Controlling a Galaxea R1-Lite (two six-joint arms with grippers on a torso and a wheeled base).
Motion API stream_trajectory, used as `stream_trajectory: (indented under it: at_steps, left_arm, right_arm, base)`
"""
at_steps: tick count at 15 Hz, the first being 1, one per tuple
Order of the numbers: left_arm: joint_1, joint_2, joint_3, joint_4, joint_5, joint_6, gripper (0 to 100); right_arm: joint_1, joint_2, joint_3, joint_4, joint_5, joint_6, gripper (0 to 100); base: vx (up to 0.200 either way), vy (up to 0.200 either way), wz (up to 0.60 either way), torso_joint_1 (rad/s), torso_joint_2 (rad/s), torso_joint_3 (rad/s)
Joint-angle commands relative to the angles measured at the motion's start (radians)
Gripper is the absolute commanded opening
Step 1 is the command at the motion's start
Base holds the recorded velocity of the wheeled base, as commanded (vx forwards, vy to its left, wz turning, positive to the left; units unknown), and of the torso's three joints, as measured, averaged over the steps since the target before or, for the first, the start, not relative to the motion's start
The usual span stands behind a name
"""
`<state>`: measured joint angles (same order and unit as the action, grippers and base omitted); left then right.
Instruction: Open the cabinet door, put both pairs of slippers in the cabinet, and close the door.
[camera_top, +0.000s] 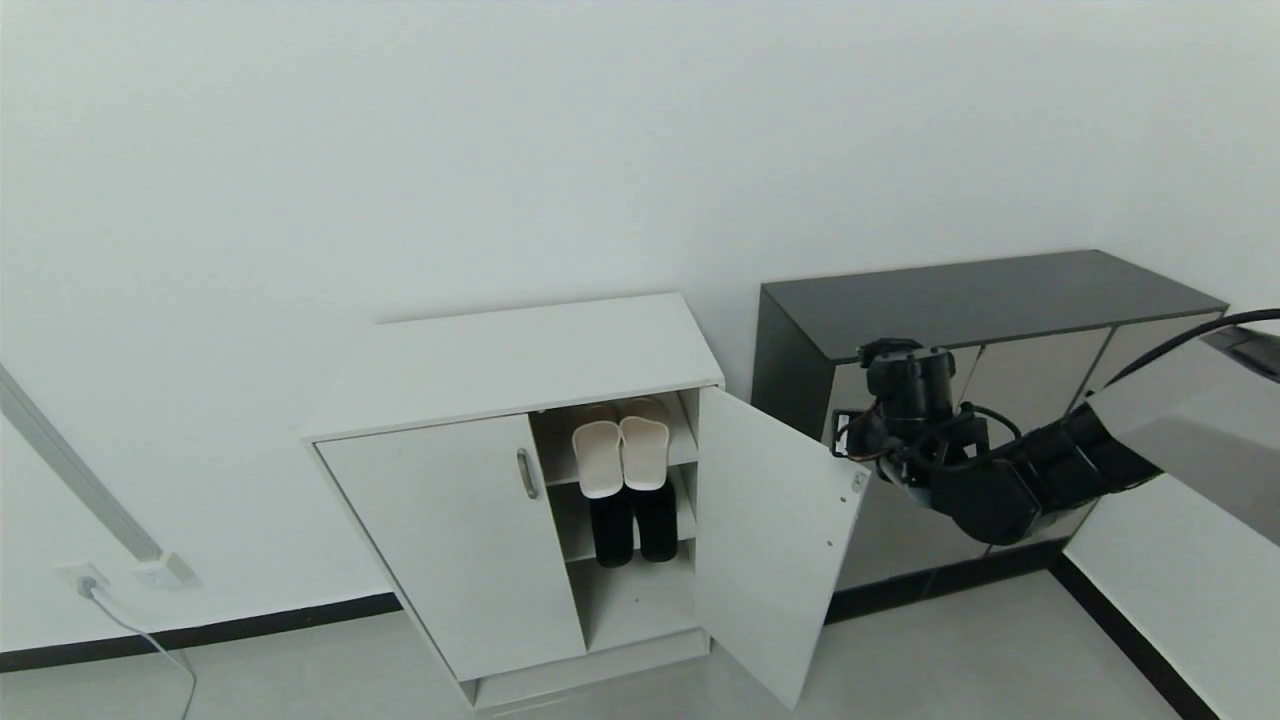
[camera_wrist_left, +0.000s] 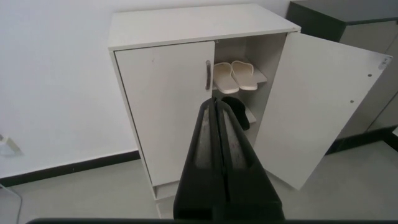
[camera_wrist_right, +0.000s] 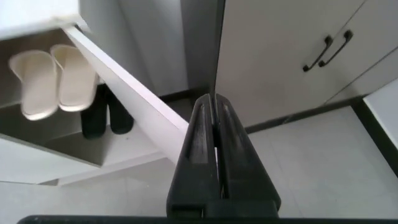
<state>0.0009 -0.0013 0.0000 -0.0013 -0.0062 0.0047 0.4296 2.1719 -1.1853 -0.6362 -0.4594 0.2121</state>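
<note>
The white cabinet stands against the wall, its left door shut and its right door swung open. Inside, a white pair of slippers lies on the top shelf and a black pair on the shelf below. My right gripper is shut and empty, just beside the open door's outer edge. In the right wrist view the shut right gripper sits close to that door, outside it. My left gripper is shut on nothing, held back from the cabinet front, with both pairs beyond it.
A dark cabinet with glossy doors stands right of the white one, close behind the open door. A white wall runs along the right side. A wall socket with a cable is low on the left. Grey floor lies before the cabinet.
</note>
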Motion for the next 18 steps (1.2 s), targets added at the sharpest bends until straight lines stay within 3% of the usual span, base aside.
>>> stream_trajectory:
  at_steps: [1, 11, 18]
  left_arm:
    - [0.001, 0.001, 0.000, 0.000, 0.000, 0.000, 0]
    - [-0.001, 0.001, 0.000, 0.000, 0.000, 0.000, 0]
    - [-0.001, 0.001, 0.000, 0.000, 0.000, 0.000, 0]
  right_arm:
    - [-0.017, 0.089, -0.033, -0.007, 0.013, 0.010, 0]
    - [-0.023, 0.117, -0.042, -0.008, 0.041, 0.027, 0]
    - [0.029, 0.105, -0.004, -0.007, 0.041, 0.027, 0]
  base:
    - [0.000, 0.000, 0.00, 0.000, 0.00, 0.000]
    - [0.000, 0.000, 0.00, 0.000, 0.00, 0.000]
    - [0.000, 0.000, 0.00, 0.000, 0.00, 0.000]
